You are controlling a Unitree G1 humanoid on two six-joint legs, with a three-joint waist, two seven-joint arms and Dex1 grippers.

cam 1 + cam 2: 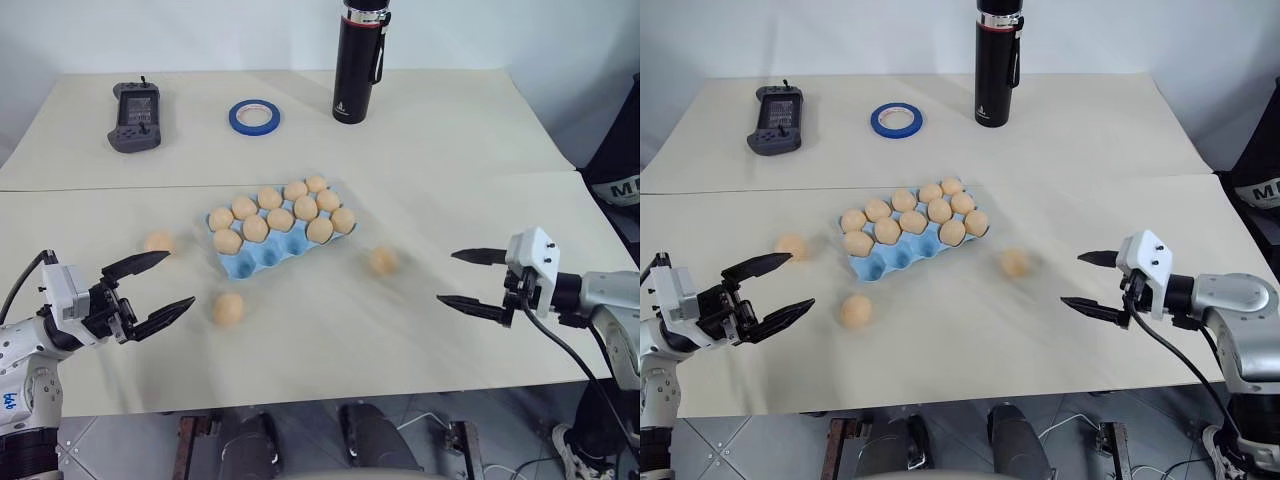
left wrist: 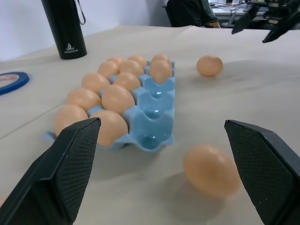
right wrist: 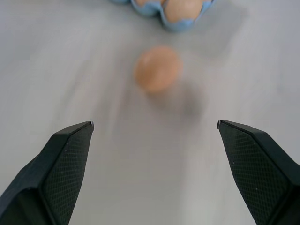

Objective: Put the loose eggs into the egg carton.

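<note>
The light blue egg carton (image 1: 262, 258) lies mid-table with several eggs in its far rows; three of its near pockets are bare. Three loose eggs lie on the paper around it: one (image 1: 159, 241) to its left, one (image 1: 228, 308) in front of it, one (image 1: 383, 260) to its right. My left gripper (image 1: 178, 279) hovers open at the near left, pointing toward the front egg (image 2: 209, 169) and the carton (image 2: 154, 122). Over the near right, my right gripper (image 1: 447, 277) is open and empty, aimed at the right egg (image 3: 158, 69).
A black bottle (image 1: 357, 65) stands at the back, with a blue tape ring (image 1: 254, 117) and a grey handheld controller (image 1: 135, 116) to its left. The table's front edge runs just below both grippers.
</note>
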